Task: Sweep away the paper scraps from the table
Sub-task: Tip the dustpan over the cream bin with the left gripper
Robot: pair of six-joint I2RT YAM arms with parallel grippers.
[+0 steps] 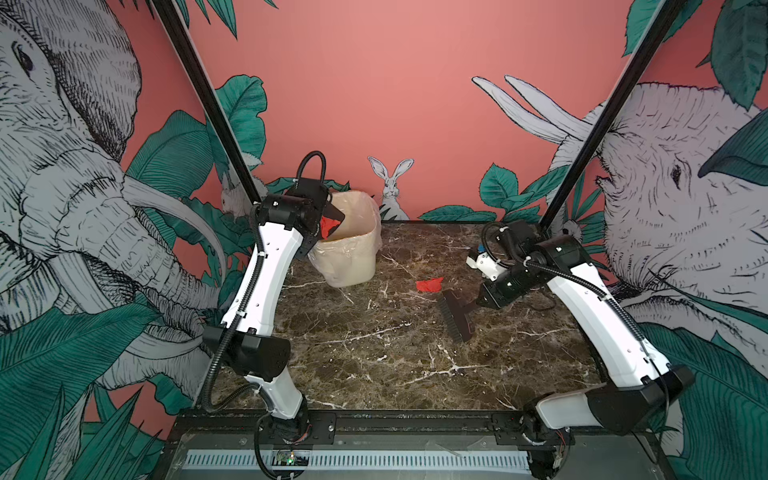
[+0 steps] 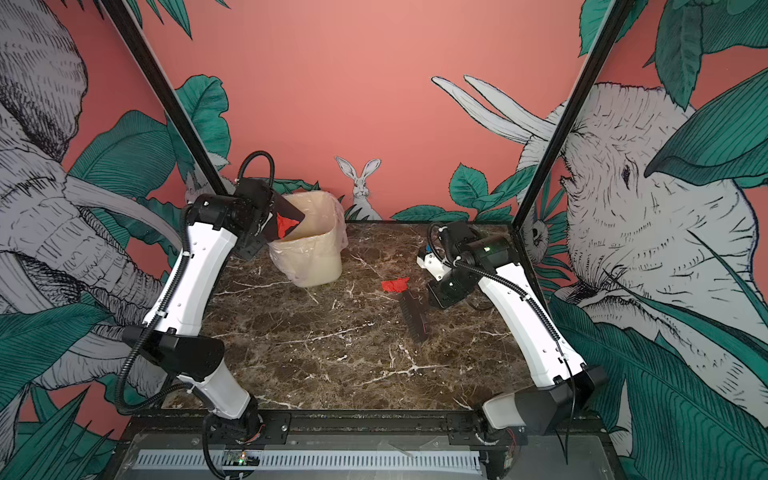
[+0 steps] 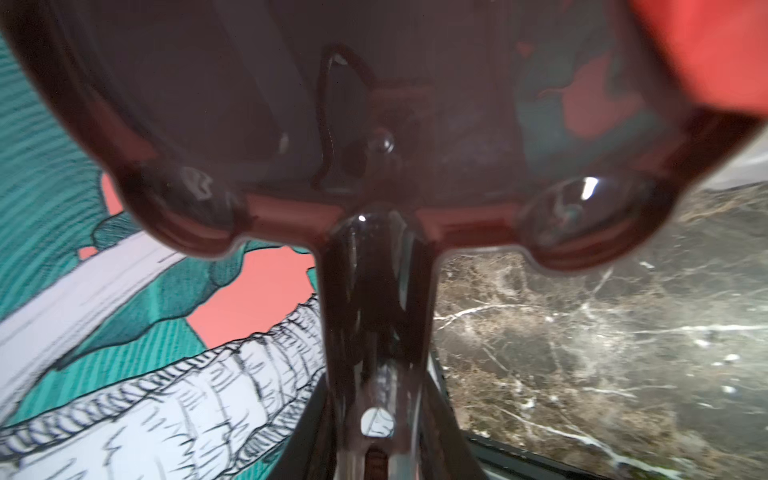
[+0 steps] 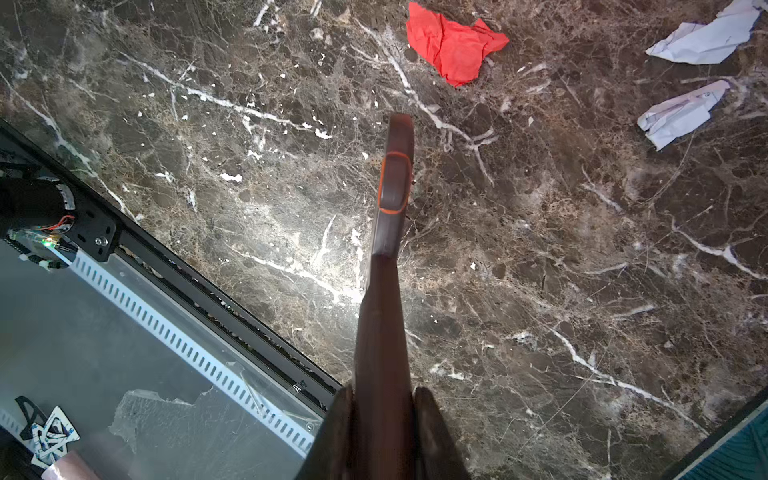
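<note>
Tilting over the lined bin's point(image 1: 353, 257) mouth, the dustpan point(image 1: 333, 213) carries one red scrap point(image 1: 329, 227); the left gripper point(image 3: 376, 424) clamps its handle, arm raised beside the bin. Well apart from the bin, the right gripper point(image 4: 384, 399) pinches the brush point(image 1: 457, 316), head on the table point(image 1: 374, 365) beside a loose red scrap point(image 1: 429, 284); two white scraps point(image 4: 706, 37) lie farther out.

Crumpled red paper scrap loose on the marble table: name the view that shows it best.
The right wrist view: the crumpled red paper scrap is large, sharp, creases visible. Both top views show the scrap small, beside the black brush. The left wrist view misses it.
</note>
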